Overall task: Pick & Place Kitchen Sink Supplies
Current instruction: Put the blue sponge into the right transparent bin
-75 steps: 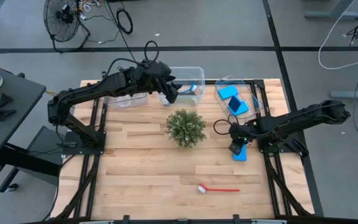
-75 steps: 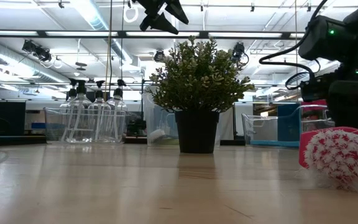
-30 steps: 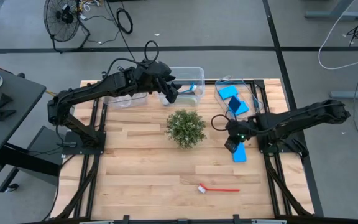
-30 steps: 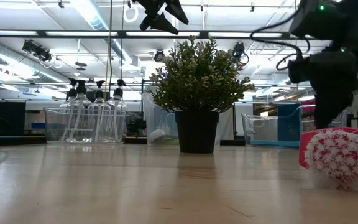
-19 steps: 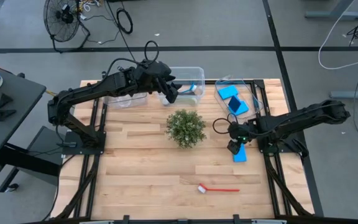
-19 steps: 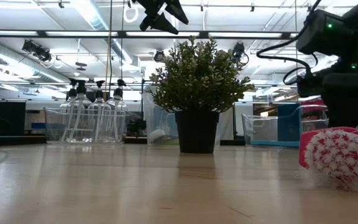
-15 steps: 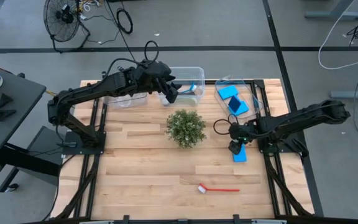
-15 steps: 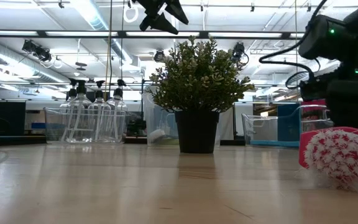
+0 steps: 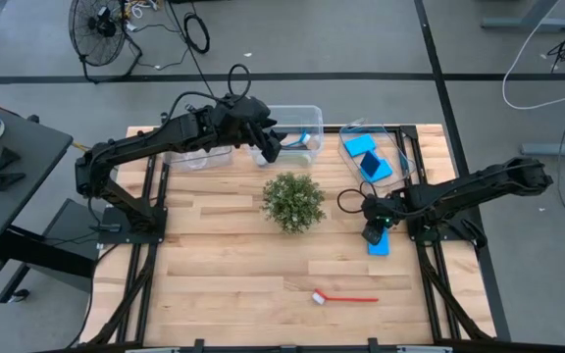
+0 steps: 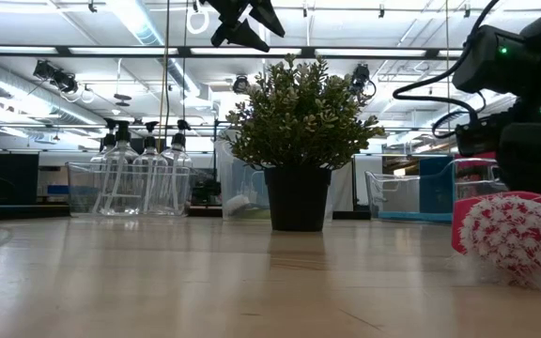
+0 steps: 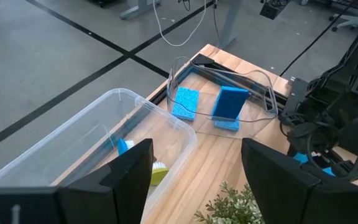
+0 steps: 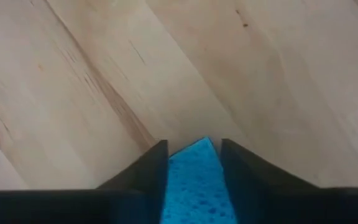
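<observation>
I see a flat, porous blue sponge (image 12: 194, 180) lying on the pale plank desk (image 9: 224, 265) right of the plant (image 9: 293, 201), my right gripper (image 9: 373, 235) closing on it; left gripper (image 9: 267, 149) hangs spread over a clear bin (image 9: 302, 116) of brushes

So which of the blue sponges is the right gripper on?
The blue sponge lying on the bare table, between the right gripper's fingers in its wrist view. The other three sponges sit in the clear bin behind it.
</observation>
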